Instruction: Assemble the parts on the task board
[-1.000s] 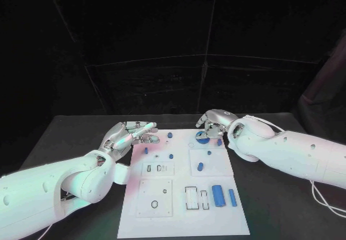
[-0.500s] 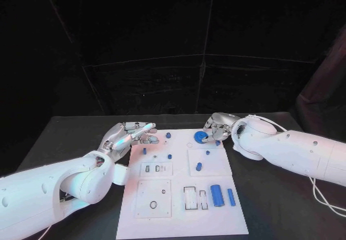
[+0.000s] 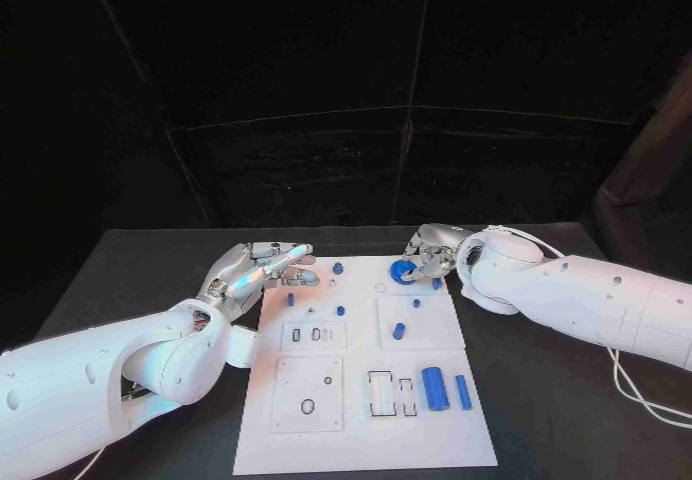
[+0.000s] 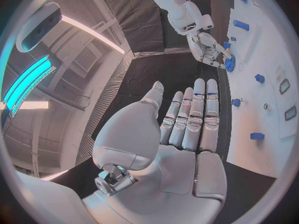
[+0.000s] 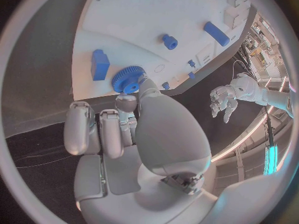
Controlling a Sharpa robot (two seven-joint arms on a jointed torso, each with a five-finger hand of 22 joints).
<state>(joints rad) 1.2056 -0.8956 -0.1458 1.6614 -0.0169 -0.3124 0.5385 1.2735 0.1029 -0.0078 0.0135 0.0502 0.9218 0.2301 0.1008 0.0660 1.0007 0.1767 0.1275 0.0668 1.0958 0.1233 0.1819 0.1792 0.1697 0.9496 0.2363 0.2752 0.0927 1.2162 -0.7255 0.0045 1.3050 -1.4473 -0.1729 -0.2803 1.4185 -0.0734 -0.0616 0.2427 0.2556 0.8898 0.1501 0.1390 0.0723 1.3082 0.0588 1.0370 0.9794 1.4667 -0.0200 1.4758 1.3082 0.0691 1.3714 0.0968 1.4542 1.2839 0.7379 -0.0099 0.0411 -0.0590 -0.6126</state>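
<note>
Right robot hand (image 3: 428, 255) apparently pinching blue gear (image 3: 402, 269), fingers curled.

The left hand (image 3: 263, 268) hovers empty, its fingers (image 4: 198, 114) straight and together. The right hand (image 3: 428, 254) has its fingers (image 5: 102, 129) curled, pinching at the tips.

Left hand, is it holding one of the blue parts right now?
No, the left hand has its fingers stretched out straight with nothing in them.
</note>
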